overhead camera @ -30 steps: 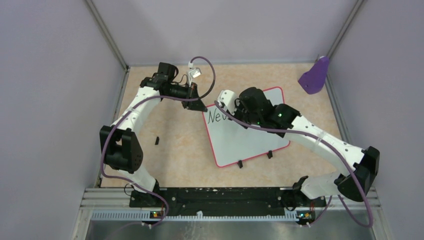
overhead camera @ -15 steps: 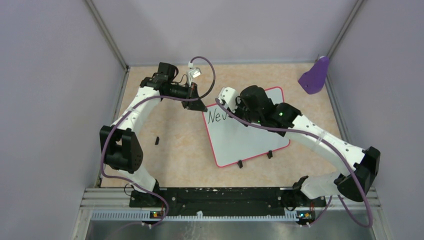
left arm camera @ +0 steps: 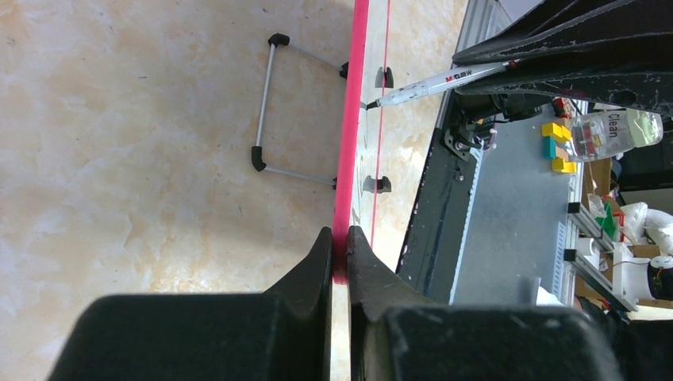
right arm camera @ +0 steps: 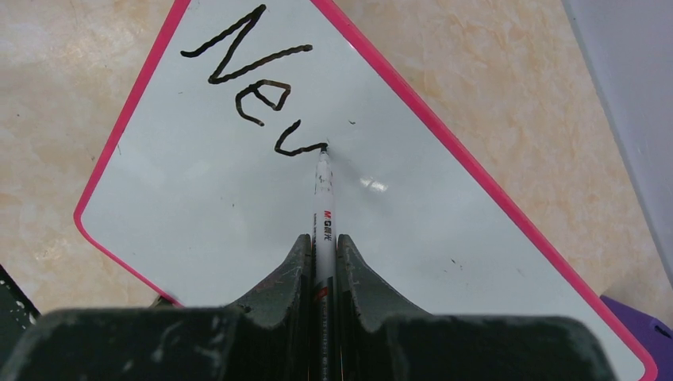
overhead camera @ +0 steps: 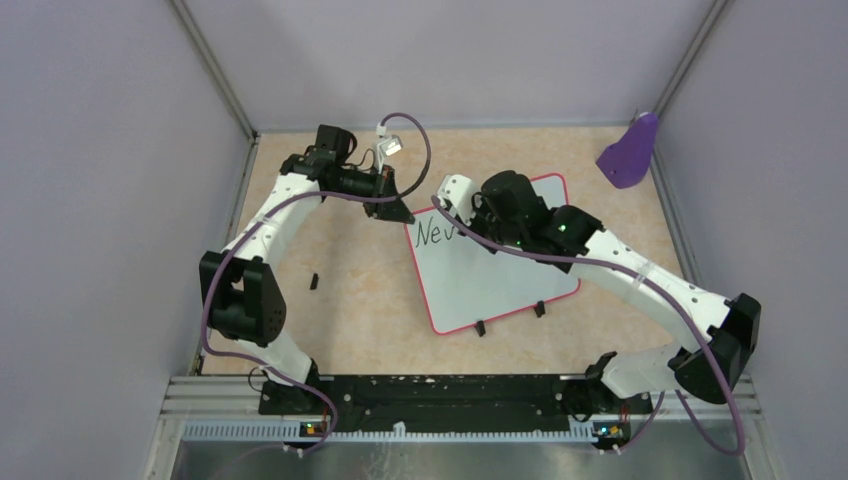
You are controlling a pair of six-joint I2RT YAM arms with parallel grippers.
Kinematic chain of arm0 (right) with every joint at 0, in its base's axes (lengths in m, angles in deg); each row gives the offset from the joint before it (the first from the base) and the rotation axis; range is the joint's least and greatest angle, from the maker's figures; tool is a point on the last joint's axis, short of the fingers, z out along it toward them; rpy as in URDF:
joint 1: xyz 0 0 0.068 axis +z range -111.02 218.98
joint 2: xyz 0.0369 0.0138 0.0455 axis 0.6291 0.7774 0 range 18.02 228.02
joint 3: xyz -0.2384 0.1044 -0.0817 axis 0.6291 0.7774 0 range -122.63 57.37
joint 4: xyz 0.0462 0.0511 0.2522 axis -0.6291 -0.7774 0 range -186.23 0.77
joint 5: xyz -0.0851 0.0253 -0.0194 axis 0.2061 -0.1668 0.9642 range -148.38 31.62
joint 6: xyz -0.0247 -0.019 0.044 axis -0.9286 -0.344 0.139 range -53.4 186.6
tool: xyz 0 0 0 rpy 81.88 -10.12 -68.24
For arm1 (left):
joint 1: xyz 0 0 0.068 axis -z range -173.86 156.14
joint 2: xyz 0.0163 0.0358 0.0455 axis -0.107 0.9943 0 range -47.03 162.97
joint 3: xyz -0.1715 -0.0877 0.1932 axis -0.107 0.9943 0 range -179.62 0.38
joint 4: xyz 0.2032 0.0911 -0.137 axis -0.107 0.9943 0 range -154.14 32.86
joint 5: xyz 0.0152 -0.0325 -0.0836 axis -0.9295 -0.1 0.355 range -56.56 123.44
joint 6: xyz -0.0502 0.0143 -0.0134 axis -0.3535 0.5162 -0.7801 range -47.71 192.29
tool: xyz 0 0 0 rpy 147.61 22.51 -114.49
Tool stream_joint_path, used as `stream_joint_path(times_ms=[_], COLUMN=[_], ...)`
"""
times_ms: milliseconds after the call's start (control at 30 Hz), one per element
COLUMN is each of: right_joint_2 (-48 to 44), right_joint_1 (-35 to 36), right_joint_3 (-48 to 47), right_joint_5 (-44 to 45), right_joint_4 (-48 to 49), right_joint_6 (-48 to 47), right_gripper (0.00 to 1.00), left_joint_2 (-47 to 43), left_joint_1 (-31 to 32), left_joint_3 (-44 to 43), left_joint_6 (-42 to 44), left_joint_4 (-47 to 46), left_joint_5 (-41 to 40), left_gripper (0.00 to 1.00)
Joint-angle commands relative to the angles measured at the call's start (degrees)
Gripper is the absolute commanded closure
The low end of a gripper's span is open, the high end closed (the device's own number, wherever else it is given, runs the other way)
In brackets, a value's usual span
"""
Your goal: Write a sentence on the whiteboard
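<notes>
Barely shifted, the right gripper (right arm camera: 321,242) clamps the pen (right arm camera: 324,198); the left gripper (left arm camera: 340,234) pinches the rim (left arm camera: 350,159), probably the safest hold on this light, slippery whiteboard (right arm camera: 230,214).

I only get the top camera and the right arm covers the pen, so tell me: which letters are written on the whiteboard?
Observer: Right wrist view: the sentence reads N, e, then an unfinished third letter, on the whiteboard.
Operator: Pen tip touching?
Observer: Yes; the marker, held in the right claw, has its tip on that last stroke's end.
Operator: Left claw?
Observer: Left wrist view: the left claw is shut on the board's pink rim.
</notes>
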Motion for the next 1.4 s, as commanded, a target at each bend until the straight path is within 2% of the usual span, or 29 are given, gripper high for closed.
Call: stream_joint_path(times_ms=[0,700,1067,1367], right_joint_2=[-1.29,-2.34,-2.07,-0.92], right_joint_1=[-0.83,-0.77,-0.92,-1.09], right_joint_3=[1.00,1.15,-1.04,-2.52], right_joint_5=[-0.69,-1.42,4.53,5.25], right_joint_4=[-0.10,-3.02,-0.23,1.87], right_joint_6=[0.86,0.24,-0.26,-0.63], right_gripper=[1.00,1.00,1.00,1.00], left_joint_2=[-1.82,-1.40,-1.38,-1.54], left_joint_1=[0.57,0.57,0.57,0.57], left_joint_3=[0.65,0.28,0.55,0.57], left_joint_6=[0.02,-0.14,-0.01,-0.06], left_joint_4=[0.55,0.61,0.61,0.62], left_joint_5=[0.29,0.30,0.29,0.36], left_gripper=[1.00,1.00,1.00,1.00])
